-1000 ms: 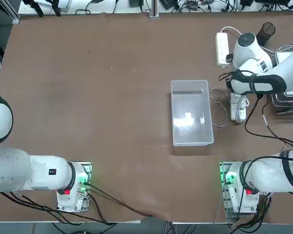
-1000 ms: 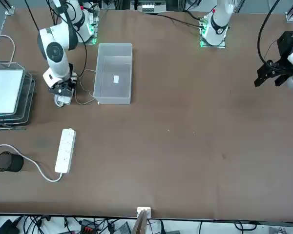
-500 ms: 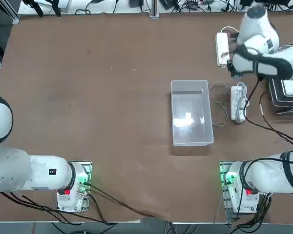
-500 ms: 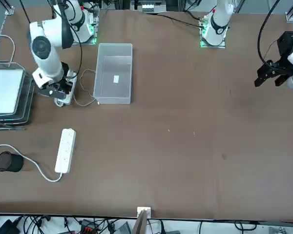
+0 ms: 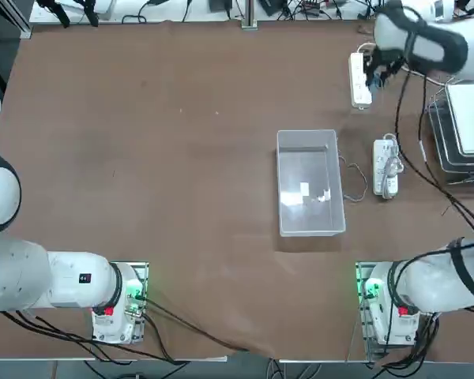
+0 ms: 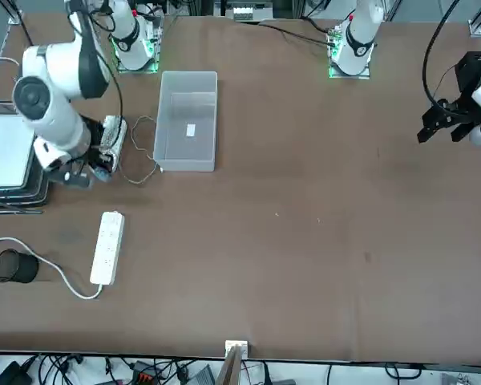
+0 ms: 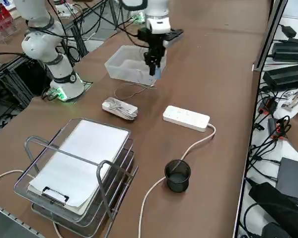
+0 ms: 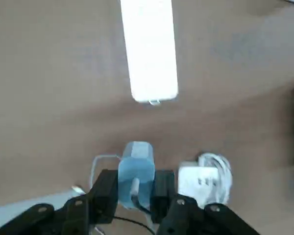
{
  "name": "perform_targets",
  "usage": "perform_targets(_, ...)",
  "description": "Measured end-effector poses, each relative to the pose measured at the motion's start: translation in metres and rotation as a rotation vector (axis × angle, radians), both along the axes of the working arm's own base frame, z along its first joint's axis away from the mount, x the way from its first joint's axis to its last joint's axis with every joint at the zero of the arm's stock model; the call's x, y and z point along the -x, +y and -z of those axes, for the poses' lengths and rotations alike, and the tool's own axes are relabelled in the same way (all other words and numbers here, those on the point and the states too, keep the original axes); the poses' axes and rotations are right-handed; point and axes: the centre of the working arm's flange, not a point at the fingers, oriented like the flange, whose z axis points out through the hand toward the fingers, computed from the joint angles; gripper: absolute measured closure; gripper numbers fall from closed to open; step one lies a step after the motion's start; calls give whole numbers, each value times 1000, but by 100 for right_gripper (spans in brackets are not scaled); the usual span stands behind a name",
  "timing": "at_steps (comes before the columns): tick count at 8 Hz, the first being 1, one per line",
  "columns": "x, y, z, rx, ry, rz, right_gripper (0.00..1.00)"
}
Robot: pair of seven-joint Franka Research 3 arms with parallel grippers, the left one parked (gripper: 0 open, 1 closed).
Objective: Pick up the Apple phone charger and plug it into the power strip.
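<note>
**Right gripper point(image 8: 135, 188) carrying the Apple phone charger point(image 8: 135, 169) above the table, short of the power strip point(image 8: 150, 49).**
The jaws are clamping the charger's body, and its thin cable point(image 6: 141, 152) is trailing back toward the clear bin point(image 6: 188, 120). The approach is best made by squaring the charger's prongs to one socket of the power strip, descending straight and minding cable drag. No legible brand mark or writing is showing.

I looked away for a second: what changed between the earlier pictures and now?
The right gripper, shut on the small light-blue charger, lifted it from beside the short white strip with bundled cord toward the long white power strip. Both strips and the clear plastic bin stayed put.
</note>
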Motion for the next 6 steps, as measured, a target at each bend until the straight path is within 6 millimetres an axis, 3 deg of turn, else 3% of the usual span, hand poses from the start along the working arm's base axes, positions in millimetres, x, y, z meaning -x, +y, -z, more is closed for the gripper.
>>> perform_targets(1,-18,0,13,-15,9,6,63)
perform_targets(3,-41,-24,32,-57,0,18,63)
perform_targets(6,-50,-47,58,-65,-30,7,63)
